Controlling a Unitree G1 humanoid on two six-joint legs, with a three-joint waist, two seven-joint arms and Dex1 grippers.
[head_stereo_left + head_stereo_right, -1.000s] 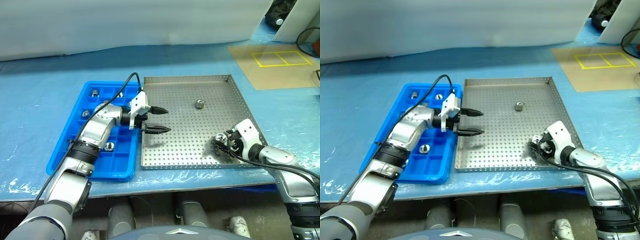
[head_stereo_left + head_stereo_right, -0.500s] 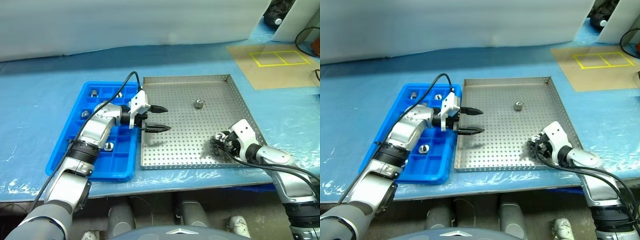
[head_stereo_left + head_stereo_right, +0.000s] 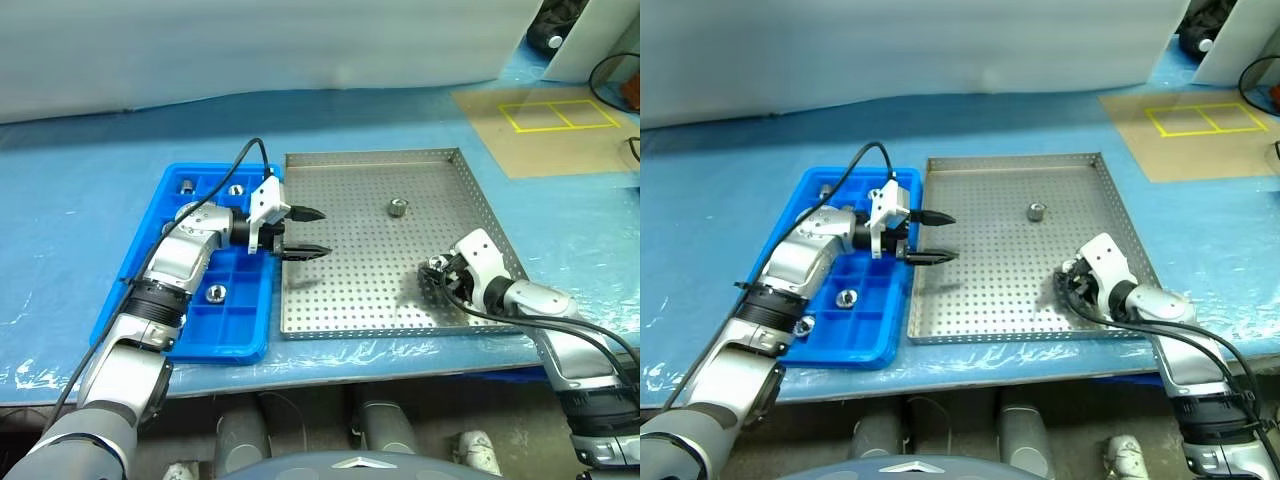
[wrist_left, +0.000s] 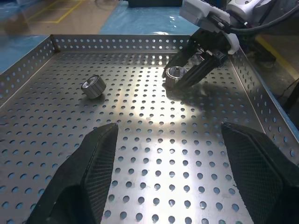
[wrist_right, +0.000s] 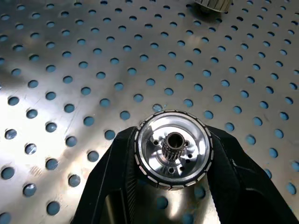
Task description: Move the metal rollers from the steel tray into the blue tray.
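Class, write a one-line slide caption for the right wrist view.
Right gripper shut on a metal roller above the steel tray.

- A blue plastic sheet [image 3: 70, 230] covered the tabletop.
- A brown board [image 3: 545, 130] marked with a yellow rectangle [image 3: 560, 117] lay at the far right.
- A white panel [image 3: 250, 40] stood along the tabletop's far edge.
- A black cable [image 3: 610, 70] curved at the far right corner.

A grey steel tray [image 3: 440, 190] dotted with round holes sits beside a bright blue tray [image 3: 150, 265] gridded into squares, on light blue sheeting [image 3: 80, 200], with shiny silver metal rollers [image 3: 398, 208] and yellow floor lines [image 3: 560, 117].
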